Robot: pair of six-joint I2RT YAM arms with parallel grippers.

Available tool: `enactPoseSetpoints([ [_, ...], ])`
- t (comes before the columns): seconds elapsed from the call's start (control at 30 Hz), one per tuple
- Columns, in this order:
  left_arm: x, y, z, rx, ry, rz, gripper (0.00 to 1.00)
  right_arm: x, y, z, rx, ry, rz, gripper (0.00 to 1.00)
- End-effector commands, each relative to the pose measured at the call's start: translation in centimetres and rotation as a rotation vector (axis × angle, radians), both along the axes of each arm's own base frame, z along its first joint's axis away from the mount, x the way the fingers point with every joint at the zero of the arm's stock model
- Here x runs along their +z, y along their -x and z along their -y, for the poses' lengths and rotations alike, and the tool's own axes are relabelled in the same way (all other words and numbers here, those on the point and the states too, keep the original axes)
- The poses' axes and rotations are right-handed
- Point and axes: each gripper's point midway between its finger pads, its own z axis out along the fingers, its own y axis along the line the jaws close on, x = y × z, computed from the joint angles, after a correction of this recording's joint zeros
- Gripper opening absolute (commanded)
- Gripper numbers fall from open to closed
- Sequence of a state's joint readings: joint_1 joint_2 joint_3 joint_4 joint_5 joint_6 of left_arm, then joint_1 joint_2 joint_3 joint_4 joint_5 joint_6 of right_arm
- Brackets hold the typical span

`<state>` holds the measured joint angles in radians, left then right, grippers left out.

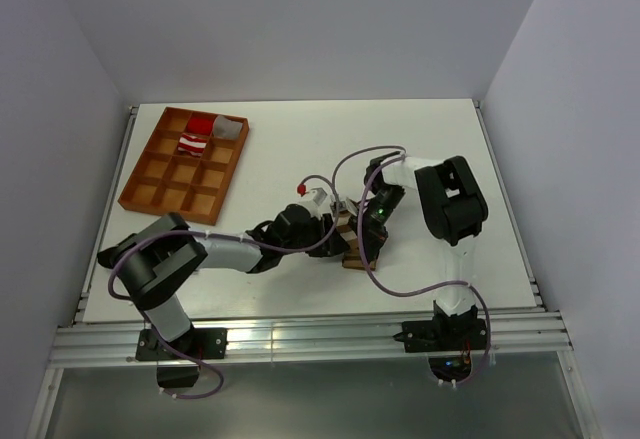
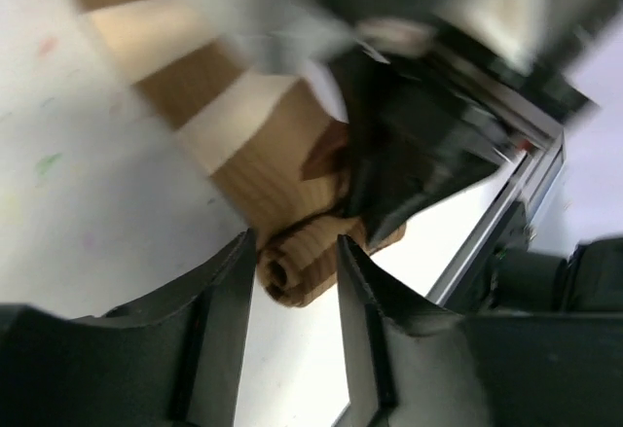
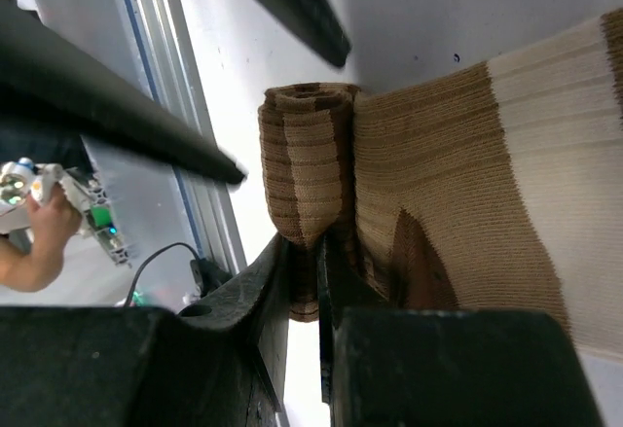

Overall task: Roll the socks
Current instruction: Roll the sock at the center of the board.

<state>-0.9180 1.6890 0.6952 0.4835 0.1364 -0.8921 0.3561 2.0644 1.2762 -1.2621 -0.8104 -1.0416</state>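
Observation:
The dark-brown-and-tan sock point(image 1: 349, 246) lies mid-table between both grippers. Its flat striped part point(image 3: 467, 174) runs away from a tight roll point(image 3: 307, 155) at one end. My right gripper point(image 3: 310, 252) is shut on the fabric at the end of that roll. My left gripper point(image 2: 297, 252) stands open, with the rolled end point(image 2: 302, 269) lying between and just past its fingertips; that view is blurred. From above, the left gripper point(image 1: 335, 237) and right gripper point(image 1: 372, 241) meet at the sock. The red-and-white sock point(image 1: 196, 139) sits rolled in a far compartment of the tray point(image 1: 150, 202).
The brown compartment tray stands at the far left of the table, with a grey bundle point(image 1: 232, 129) beside the red-and-white sock. The metal rail point(image 1: 300, 339) of the table's near edge runs close behind the grippers. White walls enclose the table.

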Motion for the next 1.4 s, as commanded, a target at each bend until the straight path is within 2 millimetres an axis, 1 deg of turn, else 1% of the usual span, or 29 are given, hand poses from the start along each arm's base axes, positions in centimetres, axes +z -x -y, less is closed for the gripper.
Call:
enactPoseSetpoints([
  [0.0,2.2,-0.6,2.0,-0.119,0.04,0.212,0.47,0.3,-0.2,0.2,-0.006,0.026,-0.029,0.12],
  [0.03,2.0,-0.5,2.1,-0.135,0.035,0.229,0.47,0.2,-0.2,0.1,-0.007,0.032,-0.031,0.12],
  [0.07,2.4,-0.4,2.4,-0.147,0.06,0.248,0.48,0.0,-0.3,0.2,-0.007,0.039,-0.036,0.12],
  [0.1,2.4,0.0,2.6,-0.176,0.073,0.251,0.5,0.1,-0.1,0.2,-0.007,0.043,-0.048,0.12],
  [0.13,2.0,0.1,2.7,-0.193,0.068,0.259,0.5,0.1,-0.3,0.2,-0.007,0.039,-0.046,0.12],
  [0.2,2.1,0.1,3.2,-0.218,0.073,0.26,0.5,0.0,-0.3,0.1,-0.01,0.04,-0.054,0.12],
  [0.23,1.5,0.2,3.3,-0.232,0.064,0.263,0.5,0.0,-0.3,0.2,-0.01,0.041,-0.055,0.12],
  [0.3,1.3,0.3,3.6,-0.248,0.065,0.264,0.5,-0.1,-0.4,0.2,-0.011,0.041,-0.053,0.12],
  [0.33,1.1,0.7,3.7,-0.277,0.068,0.261,0.5,-0.1,-0.5,0.1,-0.016,0.045,-0.051,0.12],
  [0.4,1.2,0.9,4.1,-0.302,0.082,0.265,0.5,-0.1,-0.7,0.1,-0.023,0.047,-0.05,0.12],
  [0.43,1.0,1.4,4.3,-0.334,0.092,0.255,0.5,-0.2,-0.8,0.1,-0.028,0.048,-0.048,0.12],
  [0.47,1.1,1.5,4.4,-0.341,0.097,0.255,0.5,-0.2,-0.9,0.1,-0.032,0.05,-0.048,0.12],
  [0.73,-0.7,2.4,4.1,-0.366,0.091,0.208,0.49,-0.5,-1.9,0.2,-0.083,0.076,-0.044,0.11],
  [0.83,-0.9,2.9,3.9,-0.372,0.099,0.195,0.49,-0.6,-2.5,0.5,-0.108,0.09,-0.031,0.11],
  [1.03,-1.5,3.5,3.6,-0.385,0.099,0.161,0.45,-1.2,-3.1,1.1,-0.143,0.135,0.012,0.1],
  [1.07,-1.4,3.5,3.7,-0.384,0.1,0.159,0.44,-1.2,-3.1,1.2,-0.149,0.14,0.017,0.1],
  [1.1,-1.8,3.5,3.6,-0.385,0.09,0.146,0.43,-1.3,-3.0,1.3,-0.152,0.146,0.027,0.1],
  [1.13,-2.1,3.6,3.6,-0.385,0.087,0.136,0.39,-1.3,-3.0,1.3,-0.154,0.147,0.03,0.1],
  [1.17,-1.9,3.4,3.8,-0.382,0.088,0.135,0.36,-1.3,-3.0,1.3,-0.157,0.15,0.033,0.1],
  [1.23,-2.4,3.3,3.8,-0.372,0.073,0.111,0.3,-1.4,-3.1,1.5,-0.165,0.164,0.055,0.1],
  [1.27,-2.2,3.0,4.2,-0.366,0.071,0.108,0.22,-1.7,-3.5,1.5,-0.18,0.174,0.076,0.1],
  [1.3,-2.4,3.0,4.2,-0.362,0.069,0.09,0.17,-1.9,-3.4,1.8,-0.182,0.185,0.083,0.11],
  [1.33,-3.1,2.9,4.0,-0.344,0.039,0.064,0.13,-1.7,-3.5,1.9,-0.183,0.188,0.109,0.11],
  [1.37,-2.8,2.5,4.3,-0.333,0.036,0.058,0.03,-2.1,-3.7,2.0,-0.199,0.195,0.129,0.14],
])
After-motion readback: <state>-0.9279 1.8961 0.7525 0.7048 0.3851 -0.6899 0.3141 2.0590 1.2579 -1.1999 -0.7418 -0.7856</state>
